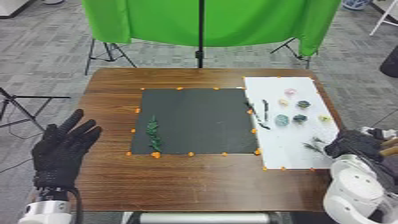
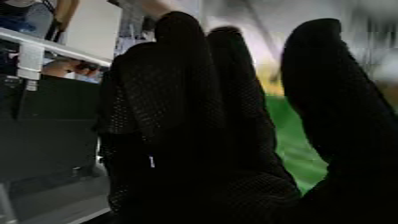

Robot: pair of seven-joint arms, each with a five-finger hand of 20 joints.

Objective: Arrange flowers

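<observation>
In the head view my left hand [image 1: 64, 150] is over the table's left edge, its fingers straight and spread. My right hand [image 1: 352, 144] is at the right edge, beside the white sheet [image 1: 275, 135]. In the right wrist view the right hand [image 2: 195, 125] has its fingers extended and thumb apart, holding nothing. A green leafy stem [image 1: 154, 134] lies on the left part of the dark mat [image 1: 197, 120]. On the white sheet are a pink flower [image 1: 290, 92], a pale blue-green flower [image 1: 282, 120], dark stems [image 1: 265, 111] and a feathery green sprig [image 1: 314, 145].
Orange markers [image 1: 155, 155] run around the mat and sheet. The brown table [image 1: 204, 185] extends in front of them. Behind it stand a green cloth [image 1: 160, 25] and a black stand pole [image 1: 201, 45]. Brown objects [image 1: 389, 145] are beside my right hand.
</observation>
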